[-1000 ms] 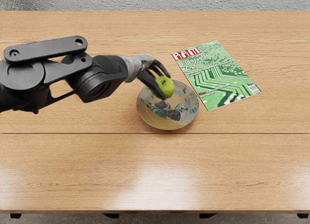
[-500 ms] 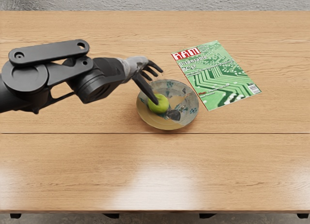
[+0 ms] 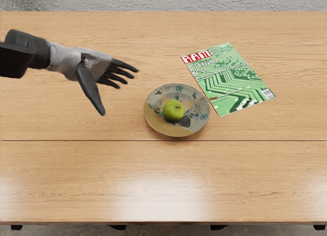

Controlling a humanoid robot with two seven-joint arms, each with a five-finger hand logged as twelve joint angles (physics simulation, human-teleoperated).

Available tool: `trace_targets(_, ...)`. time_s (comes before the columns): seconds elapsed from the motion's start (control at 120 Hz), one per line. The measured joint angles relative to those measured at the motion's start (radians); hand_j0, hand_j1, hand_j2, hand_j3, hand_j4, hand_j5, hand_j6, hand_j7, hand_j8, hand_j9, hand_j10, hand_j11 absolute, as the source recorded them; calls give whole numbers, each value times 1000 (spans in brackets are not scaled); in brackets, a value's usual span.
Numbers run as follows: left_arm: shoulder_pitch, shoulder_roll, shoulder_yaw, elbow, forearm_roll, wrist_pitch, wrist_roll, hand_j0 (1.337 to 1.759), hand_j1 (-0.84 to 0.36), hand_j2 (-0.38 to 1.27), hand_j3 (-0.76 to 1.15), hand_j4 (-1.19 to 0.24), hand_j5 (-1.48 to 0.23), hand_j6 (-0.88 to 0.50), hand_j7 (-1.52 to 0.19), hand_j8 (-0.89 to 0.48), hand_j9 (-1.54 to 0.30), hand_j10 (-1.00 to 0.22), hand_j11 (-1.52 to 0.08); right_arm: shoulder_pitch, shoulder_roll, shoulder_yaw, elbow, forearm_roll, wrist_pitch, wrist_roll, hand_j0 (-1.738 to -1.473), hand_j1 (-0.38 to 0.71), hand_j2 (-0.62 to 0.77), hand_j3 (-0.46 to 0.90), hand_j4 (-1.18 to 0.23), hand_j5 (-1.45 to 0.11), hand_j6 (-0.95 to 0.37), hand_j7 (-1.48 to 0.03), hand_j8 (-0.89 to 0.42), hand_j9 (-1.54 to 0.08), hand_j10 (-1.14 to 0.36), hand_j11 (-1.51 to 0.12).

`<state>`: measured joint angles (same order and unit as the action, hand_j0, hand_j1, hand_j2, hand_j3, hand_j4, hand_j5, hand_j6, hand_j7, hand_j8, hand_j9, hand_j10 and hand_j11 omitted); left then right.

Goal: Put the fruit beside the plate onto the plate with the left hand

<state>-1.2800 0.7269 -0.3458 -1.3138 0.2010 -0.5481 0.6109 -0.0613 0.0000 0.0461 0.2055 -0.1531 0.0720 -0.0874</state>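
Note:
A green apple lies in the middle of the patterned plate at the centre of the wooden table. My left hand hovers to the left of the plate, well apart from it, fingers spread and holding nothing. Its arm comes in from the left edge. The right arm does not show.
A green magazine lies flat just right of the plate, close to its rim. The table's front edge runs along the bottom of the view.
The left hand let the apple down onto the plate, opened, and drew back to the left. The apple now rests on the plate on its own.

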Motion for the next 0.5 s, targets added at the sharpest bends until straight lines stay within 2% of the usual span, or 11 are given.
trace_targets(0.133,43,104,-15,-1,-45,-46,0,1658,313,12,0,-33,-42,-31,-42,-31,-42,-33,-42,0,0,0,0,0,0,0,-1658,-327,-4,0,-19,-24,-19,-24,-19,-24,-19,-24)
trace_targets(0.2,77,114,-26,-1,-72,-54,0,1658,322,9,0,-25,-31,-23,-31,-23,-31,-25,-31,0,0,0,0,0,0,0,-1658,-327,-4,0,-19,-24,-18,-24,-18,-24,-18,-24)
trace_targets(0.5,126,300,-38,2,-173,-63,0,1658,342,2,0,-8,-8,-7,-8,-7,-8,-7,-8,0,0,0,0,0,0,0,-1658,-327,-4,0,-19,-24,-19,-24,-18,-24,-18,-24)
